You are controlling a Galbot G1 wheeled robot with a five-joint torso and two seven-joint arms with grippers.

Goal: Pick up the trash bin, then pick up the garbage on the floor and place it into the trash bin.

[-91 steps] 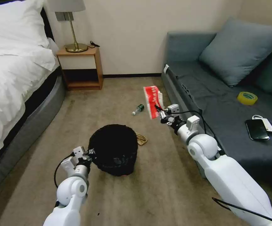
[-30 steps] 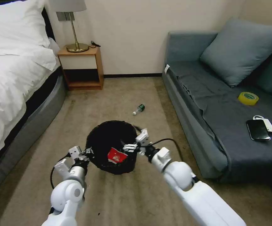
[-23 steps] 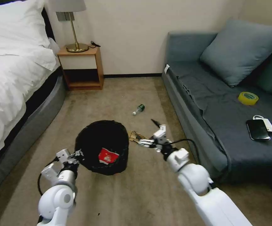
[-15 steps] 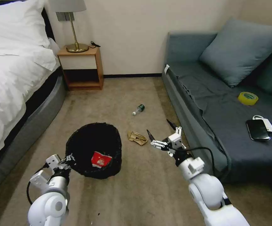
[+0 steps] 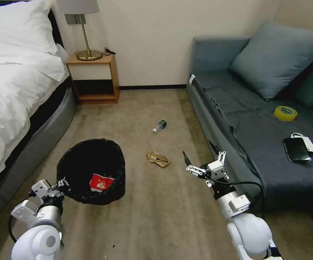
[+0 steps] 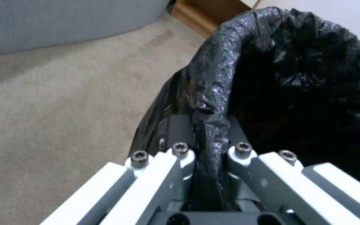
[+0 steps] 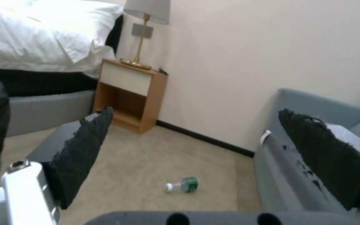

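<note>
1. Our right gripper is held high over the beige carpet just beside the near edge of the grey-blue fabric sofa, its two black-padded fingers spread wide and empty.
2. The crumpled tan paper wad lies to the left of that gripper and slightly farther out, near but apart from it; its long axis runs left to right, tilting a little nearer at its right end. Our right arm is plainly the closer one.
3. Bare carpet lies between the gripper and the wad, so we judge the reach unobstructed.
4. The tiny clear plastic bottle with a green label lies farther off, beyond the wad, cap end pointing left and toward us.
5. Our left gripper is clamped on the rim of the small round trash bin lined with a glossy black plastic bag, at the near left, well apart from the wad. A red-and-white wrapper sits inside it.
6. A yellow tape roll and a black phone rest on the sofa seat, off our path.
</note>
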